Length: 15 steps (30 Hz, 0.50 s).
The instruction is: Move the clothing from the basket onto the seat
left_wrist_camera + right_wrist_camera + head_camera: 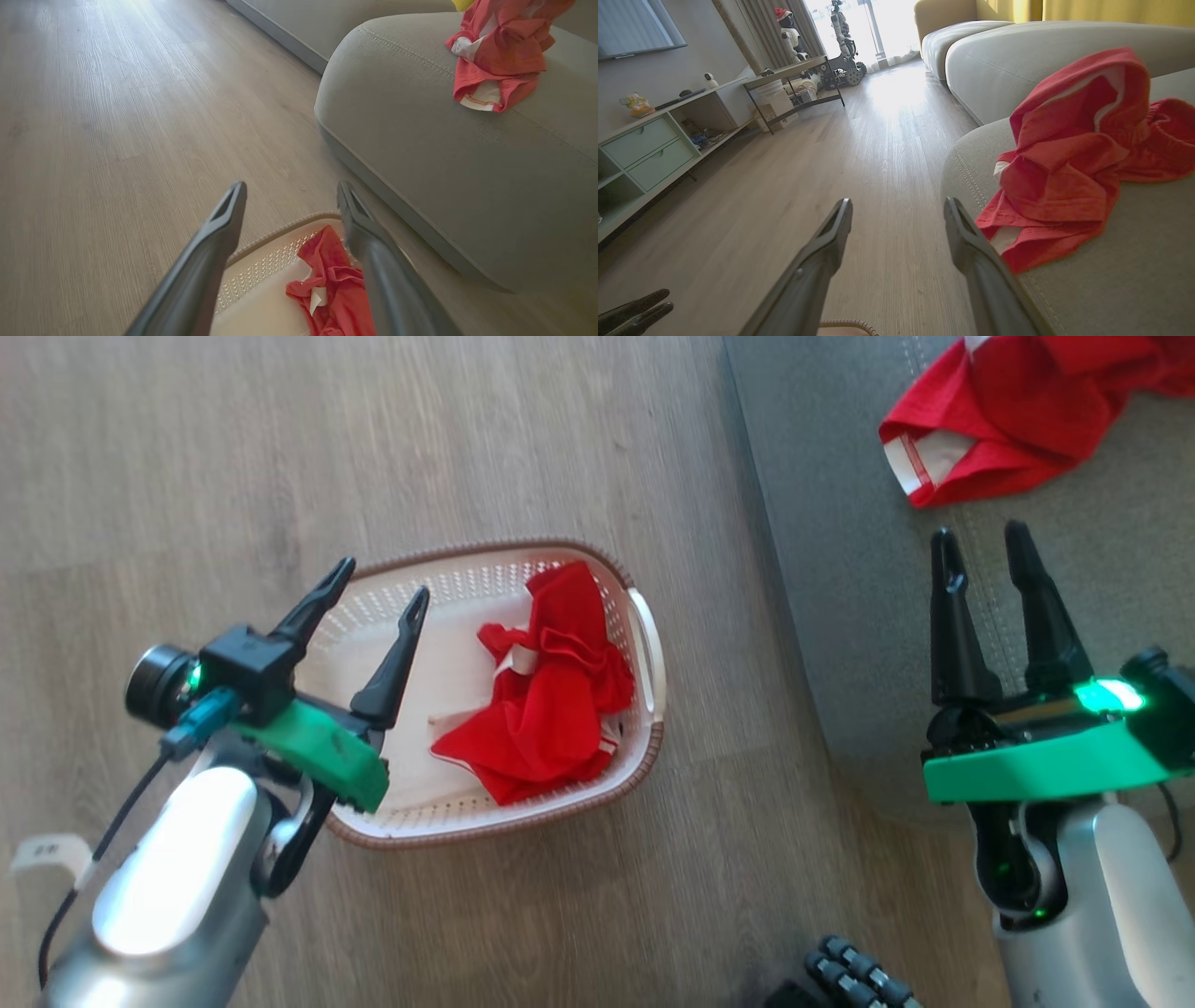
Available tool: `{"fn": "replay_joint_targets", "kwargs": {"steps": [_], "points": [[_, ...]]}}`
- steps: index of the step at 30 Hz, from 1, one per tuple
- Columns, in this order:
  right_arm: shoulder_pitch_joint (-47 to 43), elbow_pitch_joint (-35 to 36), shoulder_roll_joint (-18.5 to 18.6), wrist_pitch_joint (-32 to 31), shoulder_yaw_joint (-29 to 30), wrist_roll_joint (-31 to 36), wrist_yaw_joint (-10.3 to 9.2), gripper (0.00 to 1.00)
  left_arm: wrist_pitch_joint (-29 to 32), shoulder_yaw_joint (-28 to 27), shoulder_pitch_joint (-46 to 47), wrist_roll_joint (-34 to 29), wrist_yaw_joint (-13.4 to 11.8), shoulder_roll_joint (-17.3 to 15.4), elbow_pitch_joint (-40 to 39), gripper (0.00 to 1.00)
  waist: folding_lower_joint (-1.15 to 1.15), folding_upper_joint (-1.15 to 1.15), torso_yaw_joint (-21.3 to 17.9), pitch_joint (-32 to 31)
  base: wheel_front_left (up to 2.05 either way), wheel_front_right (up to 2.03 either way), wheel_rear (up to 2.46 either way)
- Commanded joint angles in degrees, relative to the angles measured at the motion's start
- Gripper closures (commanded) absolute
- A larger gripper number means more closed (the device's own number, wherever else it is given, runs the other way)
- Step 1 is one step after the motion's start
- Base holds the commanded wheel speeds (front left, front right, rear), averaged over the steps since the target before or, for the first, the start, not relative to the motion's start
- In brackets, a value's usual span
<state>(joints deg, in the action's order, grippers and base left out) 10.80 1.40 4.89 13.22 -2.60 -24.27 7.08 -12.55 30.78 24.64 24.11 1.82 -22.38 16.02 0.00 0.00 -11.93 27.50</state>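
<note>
**Basket (485,583) beside the seat (840,579), fingers parted on both arms**

The basket stands on the wooden floor (233,448), close to the rounded edge of the seat. Inside it lies a crumpled red garment (551,700), bunched towards the side nearest the seat, with bits of white trim showing in its folds. The basket's white bottom shows on the other side.

The left gripper (385,581) hovers over that white side, its two dark fingers spread wide with nothing between them. In the left wrist view the fingers point out over the basket's far rim, and the red cloth lies below them, apart from both tips.

A second red garment (1018,401) lies in a heap on top of the seat, near the rounded edge and its stitched seam, with a white band turned outwards at the near end. The right gripper (979,534) is held above the seat's edge, just short of this heap — fingers parted, gripping nothing. In the right wrist view one finger shows just beside the lower hem of the cloth, and that view does not settle whether they touch; the head view shows the tips a little apart from it.

Across the room, in the right wrist view, a low cabinet (644,149) with pale drawers stands against the wall.
</note>
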Motion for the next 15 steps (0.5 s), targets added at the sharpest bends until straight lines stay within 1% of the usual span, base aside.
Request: {"fn": "replay_joint_targets", "kwargs": {"steps": [1, 8, 15], "points": [[1.36, 1.90, -0.34, 0.75, -1.45, -0.29, 0.41, 0.00, 0.26, -1.26, 2.72, -0.66, 0.79, -0.72, 0.04, 0.00, 0.00, 0.00, -1.15, 2.21, 0.00, 0.00, 0.00], [3.14, 1.63, -0.72, 1.36, -2.45, -0.07, 0.41, 0.00, 1.11, 2.56, 6.87, -1.29, 3.33, 1.65, 7.09, 0.00, 0.00, 0.00, -2.22, 5.93, 0.00, 0.00, 0.00], [4.57, 1.44, -1.10, 1.65, -3.04, 0.12, 0.41, 0.00, 1.65, 5.76, 11.06, 0.66, 5.07, 4.72, 15.78, 0.00, 0.00, 0.00, -3.01, 9.11, 0.00, 0.00, 0.00]]}}
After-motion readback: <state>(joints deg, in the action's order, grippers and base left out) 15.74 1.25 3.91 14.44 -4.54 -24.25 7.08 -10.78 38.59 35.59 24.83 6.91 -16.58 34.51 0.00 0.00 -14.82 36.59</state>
